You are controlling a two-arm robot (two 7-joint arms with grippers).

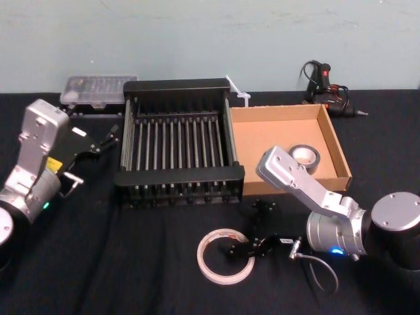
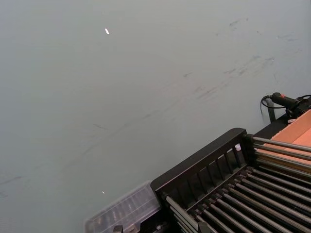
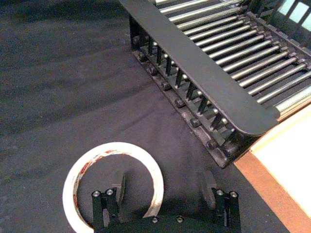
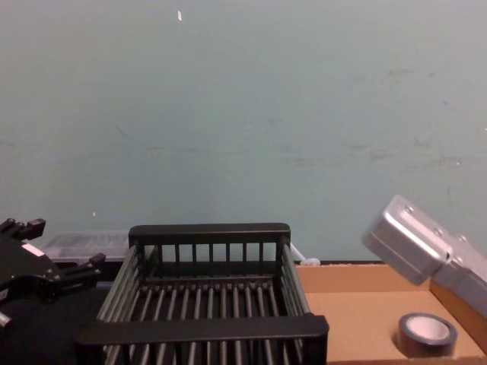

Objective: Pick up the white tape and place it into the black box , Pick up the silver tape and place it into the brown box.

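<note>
Your white tape (image 1: pixel 203 257) lies flat on the desk (image 1: pixel 131 262), hole facing up, just in front of the black box (image 1: pixel 180 176) at its near right corner. Red printing runs round the inner core, too small for you to read. Your right gripper (image 1: pixel 251 231) sits low at the ring's right side, spread wide. One finger is inside the hole and the other outside, with the tape's wall between them; whether they touch it can't be told. The silver tape (image 1: pixel 304 157) also lies flat, hole up, inside the brown box (image 1: pixel 269 141) toward its near right corner. Your left gripper (image 1: pixel 108 139) hangs beside the black box's left side, fingers spread, holding nothing.
</note>
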